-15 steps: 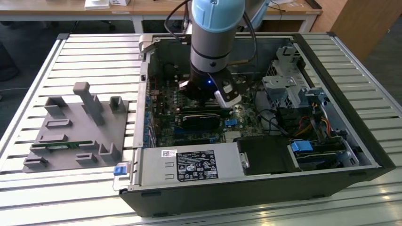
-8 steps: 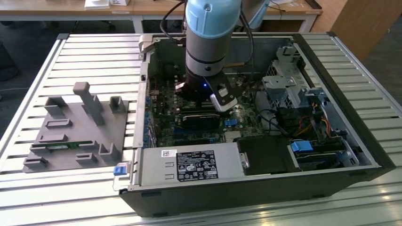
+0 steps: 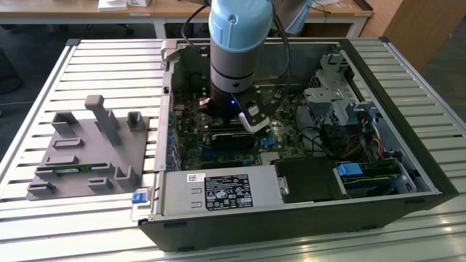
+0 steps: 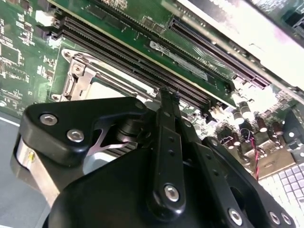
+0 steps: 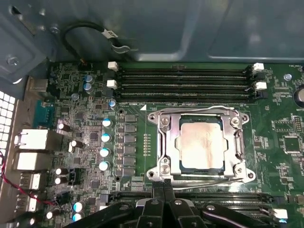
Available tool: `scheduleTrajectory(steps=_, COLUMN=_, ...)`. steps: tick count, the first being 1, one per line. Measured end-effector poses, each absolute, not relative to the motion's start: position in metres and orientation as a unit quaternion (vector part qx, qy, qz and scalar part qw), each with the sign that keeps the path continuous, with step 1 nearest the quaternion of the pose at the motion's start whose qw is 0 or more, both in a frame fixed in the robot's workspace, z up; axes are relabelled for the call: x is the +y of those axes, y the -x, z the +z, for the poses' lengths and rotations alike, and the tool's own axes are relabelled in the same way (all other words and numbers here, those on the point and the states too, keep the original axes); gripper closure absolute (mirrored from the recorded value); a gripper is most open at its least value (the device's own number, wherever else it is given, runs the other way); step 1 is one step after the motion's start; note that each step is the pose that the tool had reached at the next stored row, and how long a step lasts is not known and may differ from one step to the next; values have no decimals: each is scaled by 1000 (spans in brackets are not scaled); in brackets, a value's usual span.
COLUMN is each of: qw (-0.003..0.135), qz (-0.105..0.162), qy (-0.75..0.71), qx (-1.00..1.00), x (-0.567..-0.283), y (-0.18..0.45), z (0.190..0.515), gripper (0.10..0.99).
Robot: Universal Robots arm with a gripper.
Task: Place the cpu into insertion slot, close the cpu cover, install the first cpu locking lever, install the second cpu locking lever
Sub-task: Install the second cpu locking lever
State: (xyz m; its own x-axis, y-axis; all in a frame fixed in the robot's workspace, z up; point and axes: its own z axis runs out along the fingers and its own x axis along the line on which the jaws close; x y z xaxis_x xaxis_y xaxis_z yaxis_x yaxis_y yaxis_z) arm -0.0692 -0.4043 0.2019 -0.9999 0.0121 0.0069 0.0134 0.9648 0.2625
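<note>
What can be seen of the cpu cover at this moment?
The cpu cover, a thin square frame of grey metal with a large square opening, lies flat and closed over the socket on the green motherboard. The dull silver-grey top of the cpu shows through its opening. Screws sit at its corners, and a thin wire lever runs along the edge nearest the black gripper, whose closed fingertips sit at that edge.

No print can be made out. In the exterior view's lower middle, a black label and a small white sticker sit on the grey power supply, both illegible.
</note>
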Motion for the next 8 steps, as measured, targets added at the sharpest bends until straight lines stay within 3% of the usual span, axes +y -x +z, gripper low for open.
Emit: scheduleTrajectory(steps=8, qw=3, qz=-151, qy=6, qx=-989, x=-405, y=70, z=194, gripper=980)
